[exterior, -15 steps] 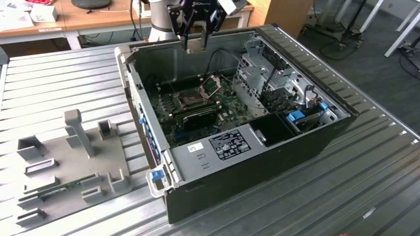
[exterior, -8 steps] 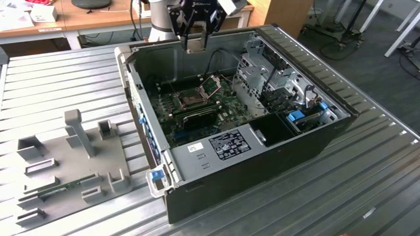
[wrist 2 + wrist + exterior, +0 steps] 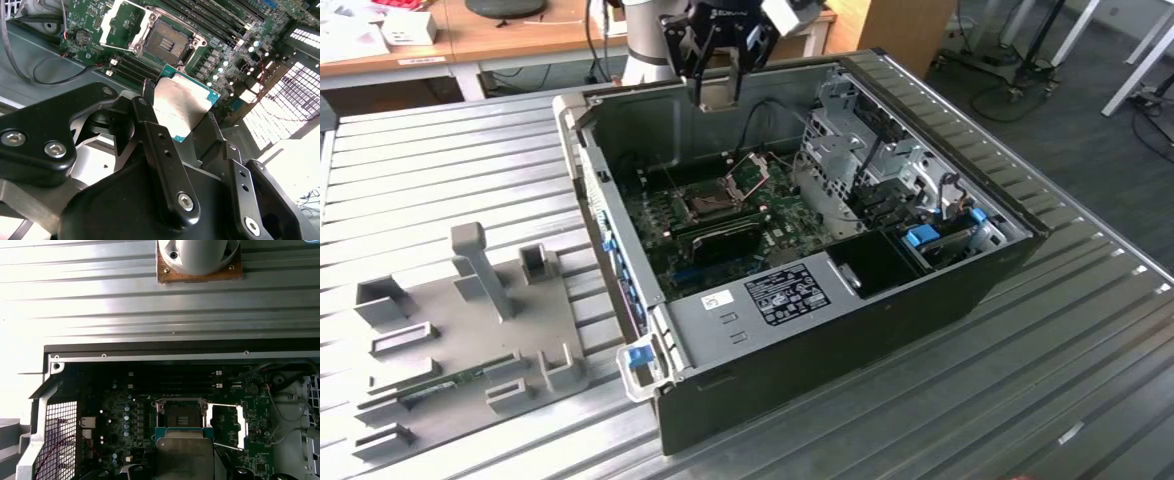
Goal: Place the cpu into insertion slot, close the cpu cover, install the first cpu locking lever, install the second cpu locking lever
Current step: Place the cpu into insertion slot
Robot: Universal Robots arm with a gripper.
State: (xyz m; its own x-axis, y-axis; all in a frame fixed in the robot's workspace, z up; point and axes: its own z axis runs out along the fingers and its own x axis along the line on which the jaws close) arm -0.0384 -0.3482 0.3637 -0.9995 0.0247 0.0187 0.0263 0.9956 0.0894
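My gripper (image 3: pixel 718 96) clamps the cpu (image 3: pixel 186 102) by two opposite edges above the open computer case (image 3: pixel 961 290). Below lies the bare insertion slot (image 3: pixel 167 44), its cpu cover (image 3: pixel 120 22) swung open alongside.

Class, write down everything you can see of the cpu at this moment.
The cpu is a flat square chip: dull silver-grey metal top with a thin teal-green edge around it. The gripper holds it pinched between its black fingers, above the motherboard and clear of the insertion slot, which lies bare with the cpu cover swung open.
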